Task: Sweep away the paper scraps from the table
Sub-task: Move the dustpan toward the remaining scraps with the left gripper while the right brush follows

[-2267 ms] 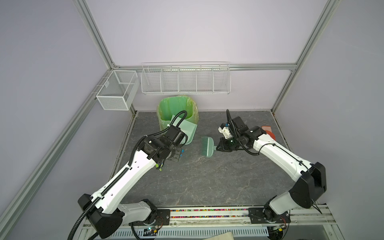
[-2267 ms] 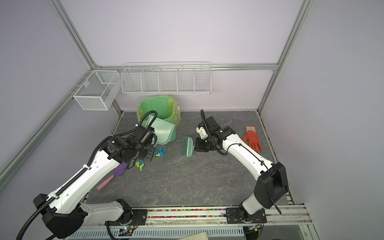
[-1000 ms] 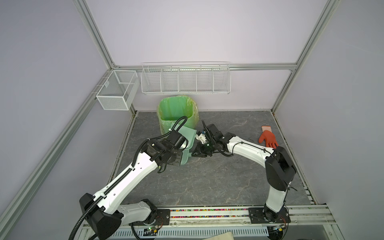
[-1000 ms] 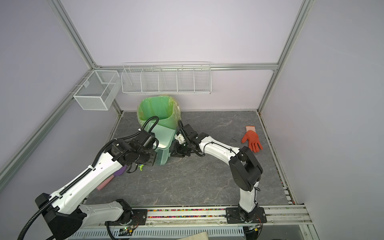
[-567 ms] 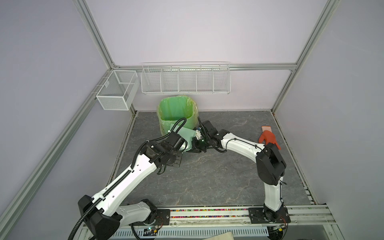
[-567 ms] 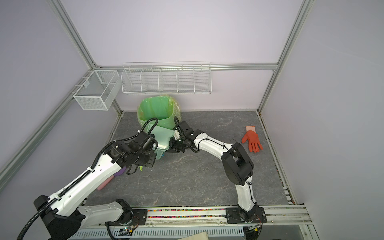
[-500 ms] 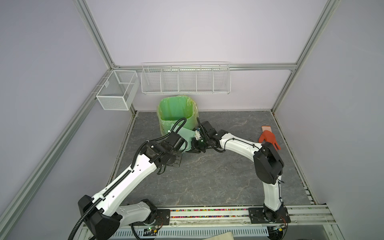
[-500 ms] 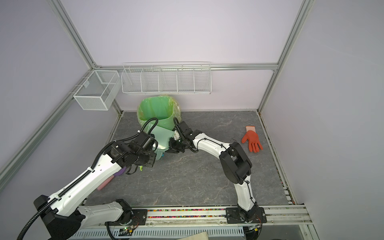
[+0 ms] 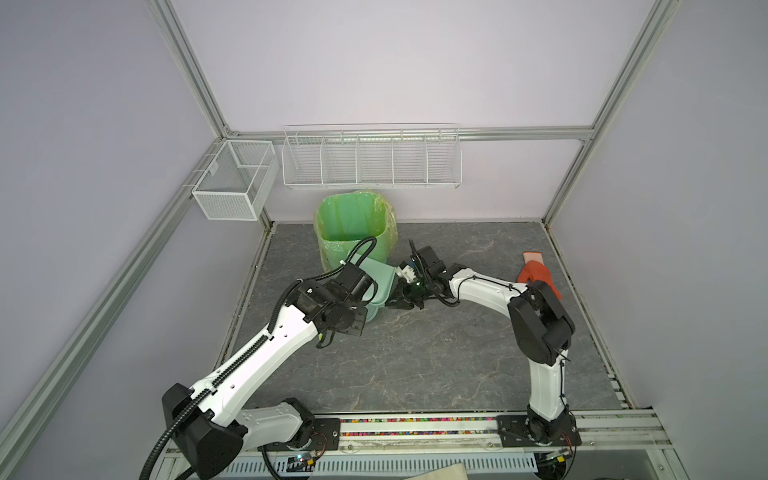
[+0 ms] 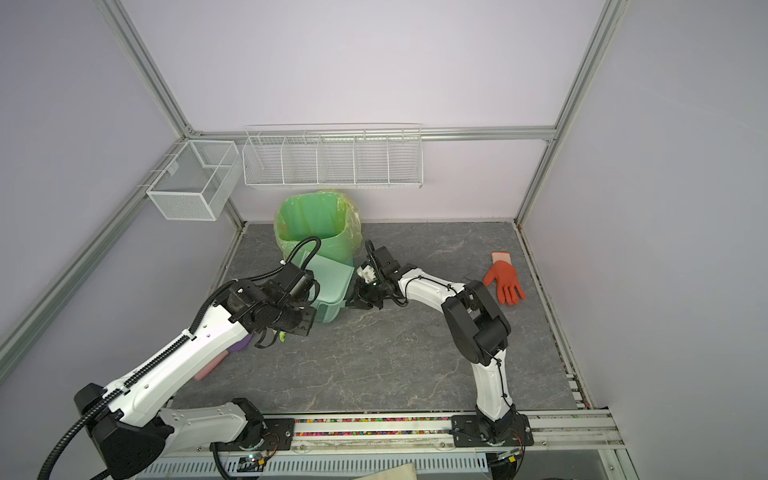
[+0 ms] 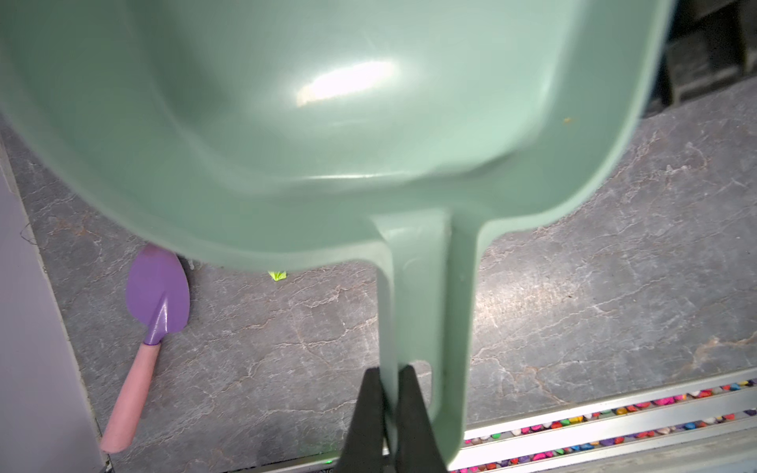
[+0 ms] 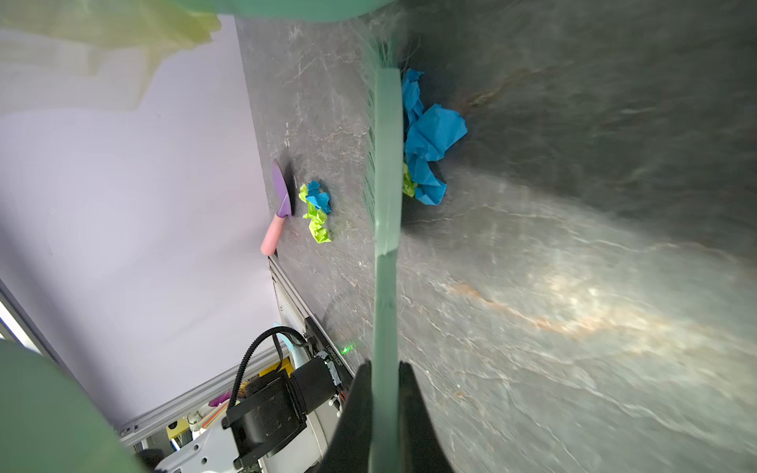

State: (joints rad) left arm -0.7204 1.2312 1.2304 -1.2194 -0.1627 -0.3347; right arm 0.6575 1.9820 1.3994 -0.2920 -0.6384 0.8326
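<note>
While the left gripper [image 11: 388,370] is clamped narrow on the dustpan [image 11: 327,123] handle & the right gripper [image 12: 384,366] is pinched on the brush [image 12: 387,164] handle, the job looks mid-sweep. One clump of paper scraps [image 12: 432,131], mostly blue, sits on the surface [image 9: 415,357] against the brush head, just short of the dustpan. A second clump [image 12: 317,209], blue w/ lime, lies off the dustpan's handle side, as does a purple trowel [image 11: 157,290]; one lime bit peeks from under the dustpan's back rim. The dustpan's inside, as far as visible, looks empty, so prob. nothing collected yet. Next move, imo: dustpan lip flat on the surface, brush pressed down & drawn toward the dustpan mouth w/o flicking bits past it. After that the second clump, then tipping into the green-lined bin [image 9: 353,224] just beyond the dustpan.
</note>
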